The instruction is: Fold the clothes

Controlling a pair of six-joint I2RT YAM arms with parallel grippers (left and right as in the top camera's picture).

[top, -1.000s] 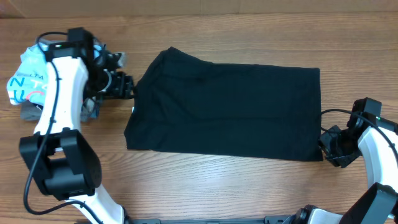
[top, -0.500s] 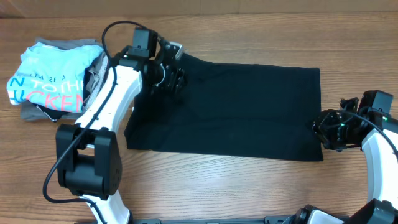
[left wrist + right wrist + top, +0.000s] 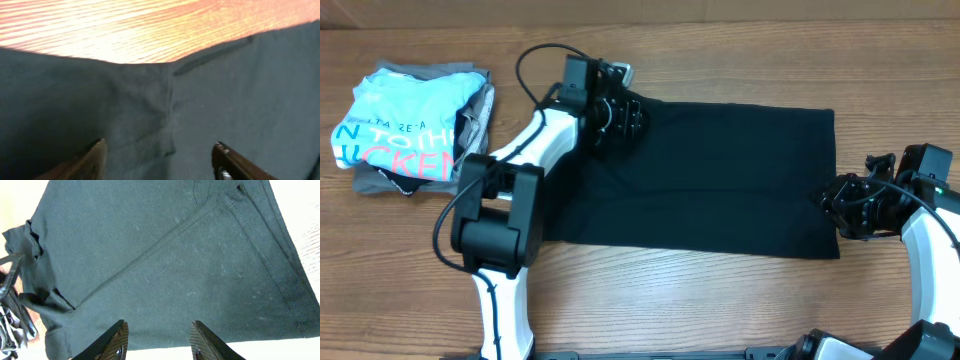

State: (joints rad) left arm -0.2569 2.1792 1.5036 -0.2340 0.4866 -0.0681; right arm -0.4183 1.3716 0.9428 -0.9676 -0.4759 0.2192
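Overhead view: the black T-shirt (image 3: 720, 180) lies spread flat in the middle of the wooden surface (image 3: 720, 300). It forms a wide, roughly rectangular shape with its long sides running left to right.

The left arm (image 3: 545, 140) reaches across the shirt's left part. The left jaws are positioned over the shirt's far left corner, close to the far edge.

The right arm (image 3: 920, 225) enters from the right side. The right jaws are positioned at the shirt's right edge, near its near right corner.

A folded pile sits at the far left of the surface, apart from the black T-shirt. It consists of a light blue shirt (image 3: 400, 125) with white and pink lettering on top of grey garments (image 3: 478, 115).

Left wrist view:
- The two fingers (image 3: 92, 157) stand wide apart.
- Dark fabric lies below and between them; nothing is clamped. The left jaws are open.
- The shirt's far edge meets the bare surface (image 3: 125, 25) at the top of the view.
- A seam (image 3: 170, 120) and soft creases run through the cloth ahead of the fingers.

Right wrist view:
- The two fingers (image 3: 115, 340) are parted over the fabric.
- Nothing is caught between them. The right jaws are open and hold nothing.
- Stitched seams (image 3: 150, 255) cross the cloth diagonally.
- A hemmed edge (image 3: 280, 245) runs along the right side of the view.
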